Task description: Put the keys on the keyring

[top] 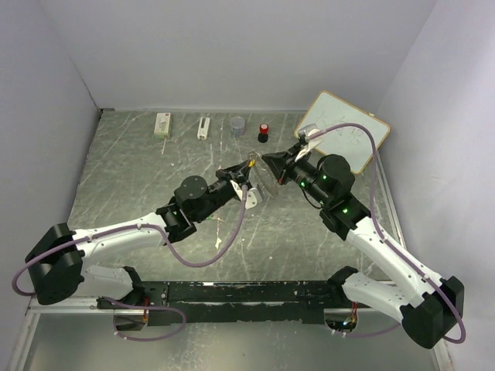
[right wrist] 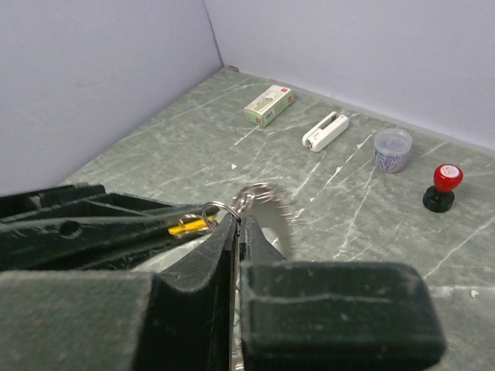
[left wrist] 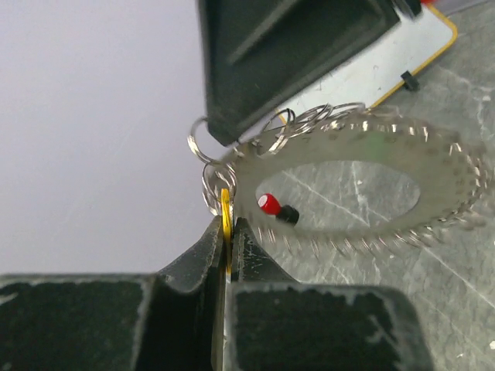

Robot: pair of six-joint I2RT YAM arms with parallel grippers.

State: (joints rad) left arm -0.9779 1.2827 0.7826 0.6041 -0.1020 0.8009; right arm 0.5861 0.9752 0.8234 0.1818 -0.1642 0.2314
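Observation:
My left gripper [left wrist: 229, 224] [top: 247, 171] is shut on the yellow-headed key [left wrist: 226, 212], which stands edge-on between the pads. Small split rings [left wrist: 213, 182] link that key to the keyring [left wrist: 452, 166], a wide flat silver ring with a ridged rim, held above the table. My right gripper [right wrist: 238, 226] [top: 269, 160] is shut on one of those small rings. In the right wrist view the keyring [right wrist: 276, 210] is blurred, and the key [right wrist: 188, 227] shows in the left jaws. The two grippers meet tip to tip.
Along the back wall stand a small white-green box [top: 162, 124], a white clip-like item [top: 203, 127], a grey cup [top: 237, 125] and a red-capped black knob [top: 264, 132]. A yellow-edged whiteboard [top: 348, 131] lies at the back right, behind the right arm.

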